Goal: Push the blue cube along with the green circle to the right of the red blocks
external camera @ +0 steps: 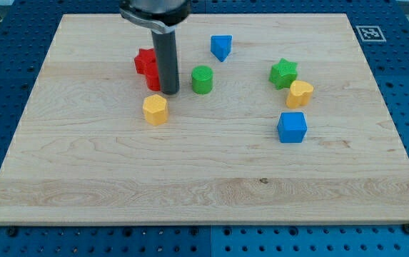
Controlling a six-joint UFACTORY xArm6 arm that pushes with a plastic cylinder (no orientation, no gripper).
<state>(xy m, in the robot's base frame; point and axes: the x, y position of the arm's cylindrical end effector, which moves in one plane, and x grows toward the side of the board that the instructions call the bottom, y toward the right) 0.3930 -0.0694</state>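
My rod hides part of the red blocks (pixel 145 64) at far left; my tip (pixel 170 93) sits beside them, left of the green circle (pixel 202 79). Blue cube (pixel 292 127) lies right on the bench (pixel 190 185), one flat face nearest. No jaws here.

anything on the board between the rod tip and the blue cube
In the camera view, the line from my tip to the blue cube crosses bare wood. The green cylinder sits just above that line, near my tip.
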